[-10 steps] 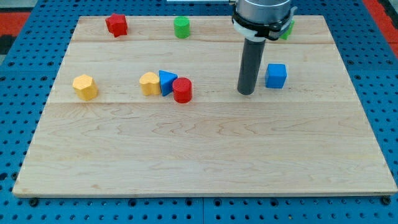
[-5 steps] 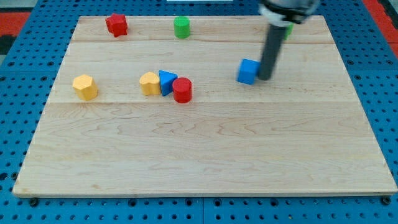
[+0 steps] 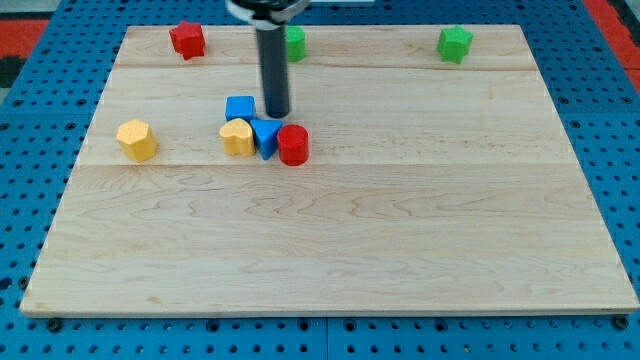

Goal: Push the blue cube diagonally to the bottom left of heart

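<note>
Dark and straight, the rod ends at my tip point(image 3: 277, 114), which has no jaws and holds nothing; it is set just beside the right face of the blue cube point(image 3: 240, 108). That cube sits at the top edge of the yellow heart point(image 3: 238, 137), apparently touching it. It is judged light, rigid and easily slid; contact is best made flat on a face, since an off-centre push could spin it. Against the heart lies a blue triangular block point(image 3: 266, 134), and against the block's right side a red cylinder point(image 3: 293, 145). Smooth pale wood forms the board point(image 3: 330, 250), with open space towards the view's bottom left.
</note>
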Robot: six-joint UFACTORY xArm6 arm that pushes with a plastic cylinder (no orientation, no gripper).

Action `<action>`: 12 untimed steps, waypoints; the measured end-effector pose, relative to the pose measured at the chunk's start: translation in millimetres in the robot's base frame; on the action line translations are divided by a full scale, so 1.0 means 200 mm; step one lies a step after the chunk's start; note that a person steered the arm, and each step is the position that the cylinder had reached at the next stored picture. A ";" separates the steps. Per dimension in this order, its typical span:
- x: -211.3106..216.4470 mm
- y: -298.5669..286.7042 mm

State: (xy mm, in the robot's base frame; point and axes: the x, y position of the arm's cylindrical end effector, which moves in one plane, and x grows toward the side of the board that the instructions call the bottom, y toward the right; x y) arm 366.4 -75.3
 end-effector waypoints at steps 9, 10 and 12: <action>0.32 -0.74; 0.32 -0.74; 0.41 -0.90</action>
